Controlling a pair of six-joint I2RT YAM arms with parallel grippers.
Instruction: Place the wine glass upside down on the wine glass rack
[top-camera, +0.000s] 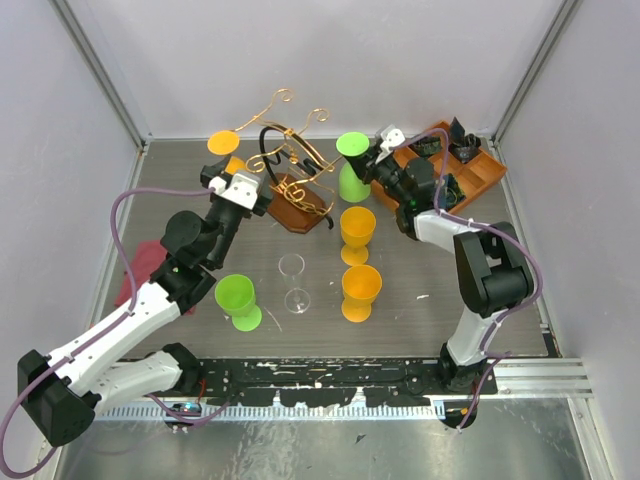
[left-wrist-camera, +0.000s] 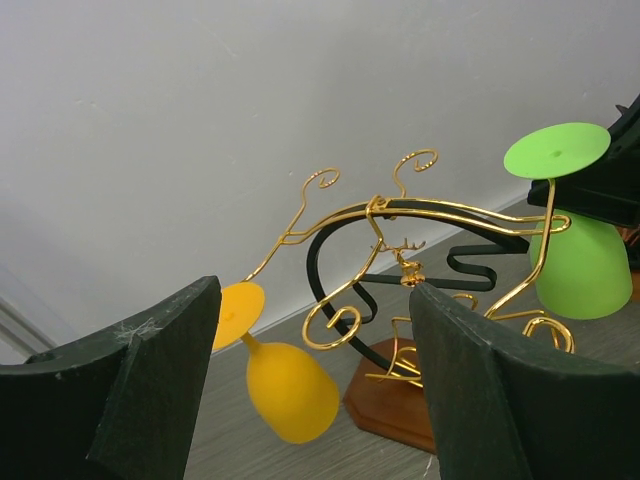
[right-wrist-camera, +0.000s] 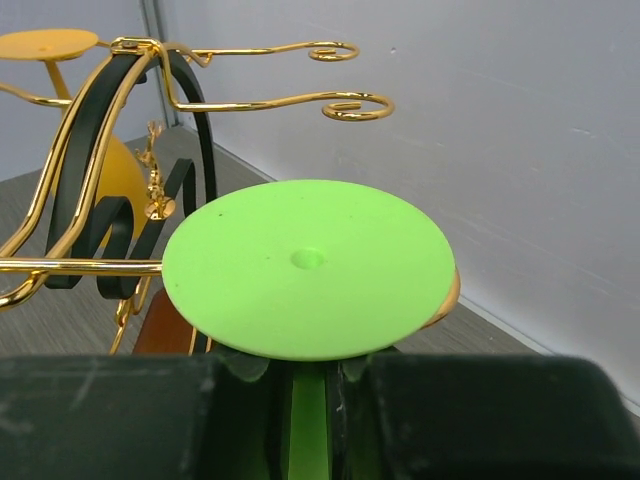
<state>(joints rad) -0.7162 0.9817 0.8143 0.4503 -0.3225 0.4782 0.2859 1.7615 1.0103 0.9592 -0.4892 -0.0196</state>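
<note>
The wine glass rack (top-camera: 300, 185), gold wire arms with a black loop on a brown wooden base, stands at the back middle; it also shows in the left wrist view (left-wrist-camera: 400, 250). A green wine glass (top-camera: 350, 165) is upside down at the rack's right arm, its foot (right-wrist-camera: 308, 268) above the gold wire. My right gripper (top-camera: 376, 160) is shut on its stem in the right wrist view (right-wrist-camera: 312, 405). An orange wine glass (left-wrist-camera: 285, 385) hangs upside down on the left arm. My left gripper (left-wrist-camera: 315, 400) is open and empty, just in front of the rack (top-camera: 245, 190).
Two upright orange glasses (top-camera: 357, 230) (top-camera: 361, 290), a green glass (top-camera: 237, 300) and a clear glass (top-camera: 293, 283) stand on the table in front of the rack. An orange compartment tray (top-camera: 480, 175) sits at the back right. A red cloth (top-camera: 135, 270) lies at the left.
</note>
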